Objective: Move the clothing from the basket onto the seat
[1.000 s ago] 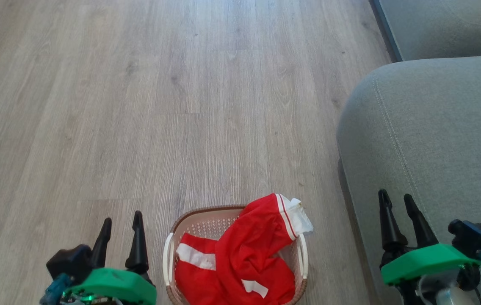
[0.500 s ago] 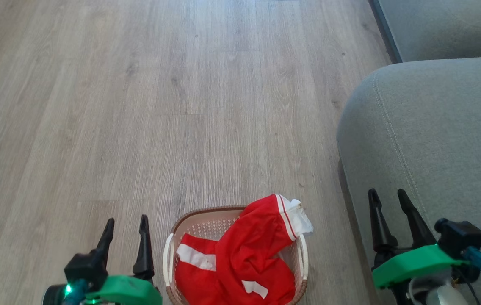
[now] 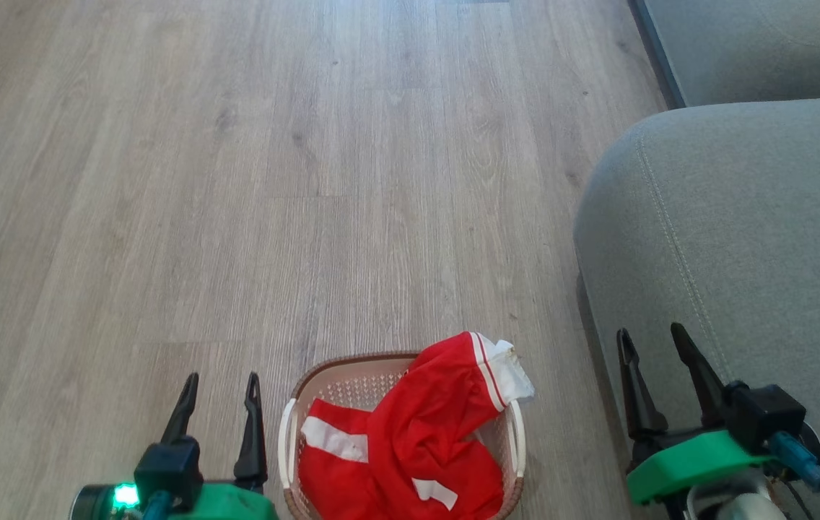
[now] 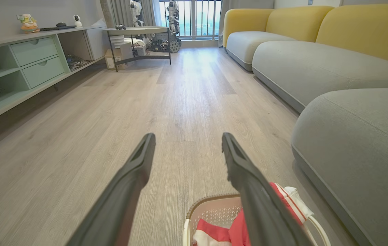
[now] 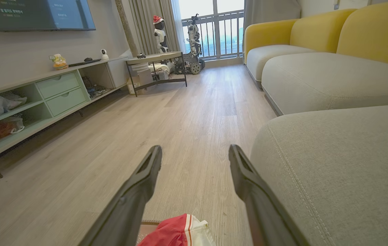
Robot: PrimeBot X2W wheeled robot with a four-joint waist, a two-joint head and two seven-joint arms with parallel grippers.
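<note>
The red clothing (image 3: pixel 410 448) with white stripes lies heaped in the pinkish-brown perforated basket (image 3: pixel 345 386) with white handles, one white-trimmed end draped over the far right rim. The basket sits on the wood floor at the bottom centre of the head view. My left gripper (image 3: pixel 221 378) stands open just left of the basket, empty. My right gripper (image 3: pixel 648 334) is open and empty at the front left edge of the grey seat (image 3: pixel 742 231). The left wrist view has the basket (image 4: pixel 211 213) and clothing (image 4: pixel 291 201) low at right; the right wrist view catches the clothing (image 5: pixel 180 232).
Pale wood floor (image 3: pixel 237 180) stretches ahead. More grey and yellow sofa sections (image 4: pixel 310 65) run along the right. A low green shelf unit (image 5: pixel 43 92) lines the left wall, with a small table (image 5: pixel 156 68) and robot figures at the far window.
Both grippers have drawn back toward the bottom of the head view, the right one shifting slightly left. Basket and clothing have not moved.
</note>
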